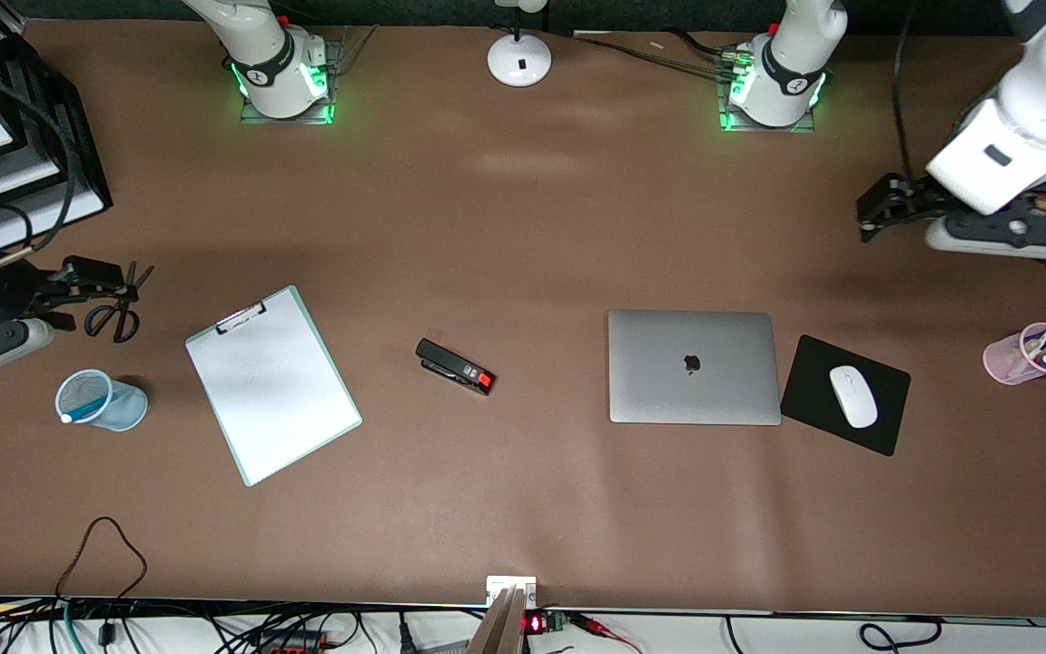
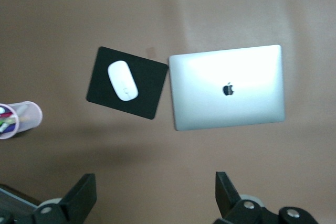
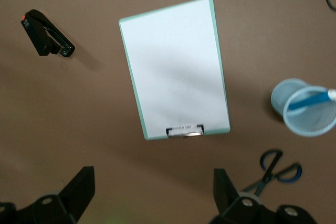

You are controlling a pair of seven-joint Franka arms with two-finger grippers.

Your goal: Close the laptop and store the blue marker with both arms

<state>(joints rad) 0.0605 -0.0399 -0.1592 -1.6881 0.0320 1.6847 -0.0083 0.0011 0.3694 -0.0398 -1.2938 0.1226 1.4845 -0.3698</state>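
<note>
Brown table (image 1: 523, 227) — laptop (image 1: 694, 366) shut.

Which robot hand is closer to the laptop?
The left. The left gripper hangs open at its own table end, by the closed laptop. The right gripper hangs open over the scissors.

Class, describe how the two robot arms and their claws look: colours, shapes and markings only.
Both arms are glossy white with rounded segments. Each base wears a dark band with a small logo and glows green. The left claw and right claw are black, with two wedge-shaped fingers on grey, round-jointed mounts. Black cables run beside the left arm.
</note>
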